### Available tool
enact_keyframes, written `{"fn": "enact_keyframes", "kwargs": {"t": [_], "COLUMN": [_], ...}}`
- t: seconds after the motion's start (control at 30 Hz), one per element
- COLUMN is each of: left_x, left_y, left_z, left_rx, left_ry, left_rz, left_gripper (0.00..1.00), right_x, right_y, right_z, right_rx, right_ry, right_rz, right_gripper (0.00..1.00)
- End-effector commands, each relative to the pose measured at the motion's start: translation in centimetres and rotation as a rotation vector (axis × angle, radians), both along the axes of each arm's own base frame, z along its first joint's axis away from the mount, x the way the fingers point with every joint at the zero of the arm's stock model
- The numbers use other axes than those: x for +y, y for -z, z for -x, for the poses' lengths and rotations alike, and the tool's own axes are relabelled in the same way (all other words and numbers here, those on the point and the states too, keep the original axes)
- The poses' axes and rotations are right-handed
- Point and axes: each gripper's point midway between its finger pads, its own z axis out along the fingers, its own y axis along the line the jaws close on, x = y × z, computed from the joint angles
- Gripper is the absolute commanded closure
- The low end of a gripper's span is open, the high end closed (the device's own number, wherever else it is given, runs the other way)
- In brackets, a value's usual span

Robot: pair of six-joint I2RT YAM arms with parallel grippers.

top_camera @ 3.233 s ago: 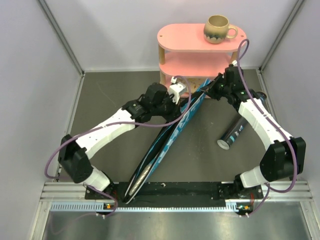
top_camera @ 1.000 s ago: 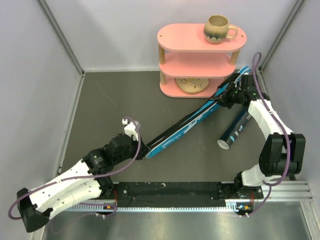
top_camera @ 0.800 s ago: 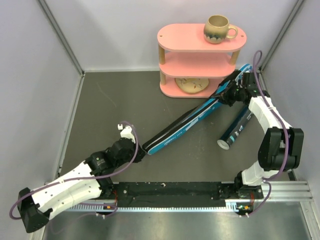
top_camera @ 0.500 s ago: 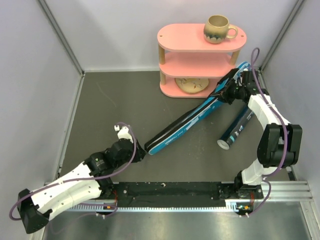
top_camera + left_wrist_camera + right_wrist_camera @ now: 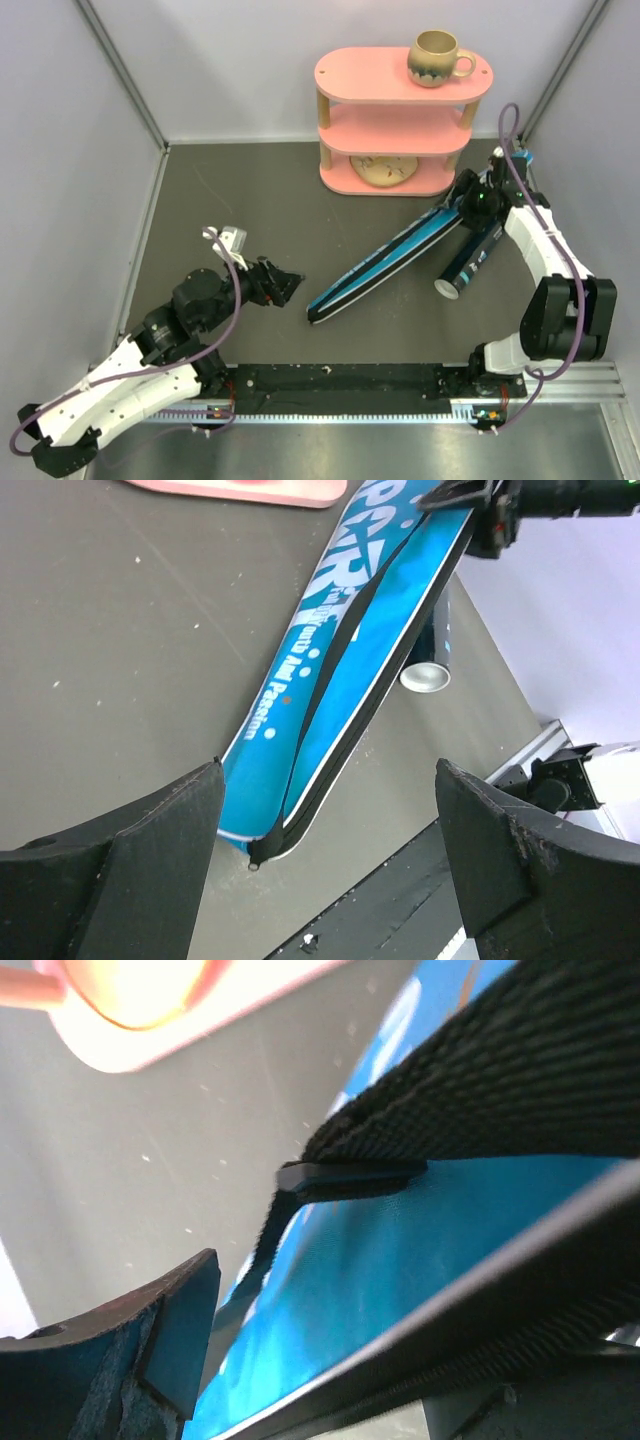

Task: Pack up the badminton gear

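Note:
The blue racket cover [image 5: 390, 262] marked "SPORT" lies on the dark table, slanting from its near end at the centre up to the right. My left gripper [image 5: 287, 284] stands open a short way left of that near end, touching nothing. In the left wrist view the cover [image 5: 345, 670] and its black zip edge lie ahead of the empty left gripper [image 5: 330, 855]. My right gripper [image 5: 470, 197] is at the cover's far end, open. In the right wrist view the cover [image 5: 400, 1260] and its black strap [image 5: 480, 1090] fill the space beside one finger [image 5: 150, 1350]. The long black tube [image 5: 470, 256] lies just right of the cover.
The pink three-tier shelf [image 5: 400, 112] stands at the back, with a beige mug [image 5: 438, 55] on top and a round beige thing [image 5: 385, 170] on its bottom tier. Grey walls close in the table on three sides. A black rail [image 5: 350, 385] runs along the near edge.
Both grippers have opened and let go of the cover, which now rests on the table a little further right. My left gripper has drawn back to the left.

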Motion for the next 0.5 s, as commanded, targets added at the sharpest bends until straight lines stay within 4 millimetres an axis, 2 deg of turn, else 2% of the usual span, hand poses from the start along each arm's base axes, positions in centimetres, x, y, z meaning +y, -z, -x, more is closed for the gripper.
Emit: {"fn": "enact_keyframes", "kwargs": {"t": [0.0,0.03,0.07,0.13,0.2,0.27,0.37,0.43,0.47], "left_x": [-2.6,-2.9,-3.2,-3.9,-4.3,-4.3,-4.1,-3.7,-3.3], "left_y": [-2.6,-2.5,-2.2,-2.5,-2.2,-2.0,-2.3,-2.1,-2.4], "left_z": [-0.4,-0.4,-0.4,-0.3,-0.3,-0.3,0.0,0.0,0.1], "left_rx": [-0.071,-0.067,-0.059,-0.058,-0.045,-0.035,-0.035,-0.039,-0.051], "left_ry": [0.105,0.115,0.123,0.148,0.157,0.151,0.148,0.137,0.123], "left_rz": [-0.008,-0.011,-0.011,0.017,0.035,0.045,0.072,0.078,0.090], "left_gripper": [0.11,0.11,0.12,0.11,0.12,0.13,0.14,0.14,0.14], "right_x": [1.2,1.2,3.5,5.6,8.9,10.5,13.7,14.8,15.6], "right_y": [1.7,1.9,1.7,2.5,3.5,4.2,3.9,3.5,1.9], "right_z": [1.9,1.9,2.1,1.7,2.4,2.5,3.0,3.8,3.0], "right_rx": [0.023,0.020,0.010,0.026,0.069,0.060,0.044,0.016,-0.042], "right_ry": [-0.034,-0.028,-0.092,-0.121,-0.189,-0.215,-0.253,-0.262,-0.248], "right_rz": [0.037,0.030,-0.005,-0.110,-0.212,-0.197,-0.295,-0.376,-0.448], "right_gripper": [0.30,0.30,0.31,0.32,0.35,0.35,0.34,0.34,0.34]}}
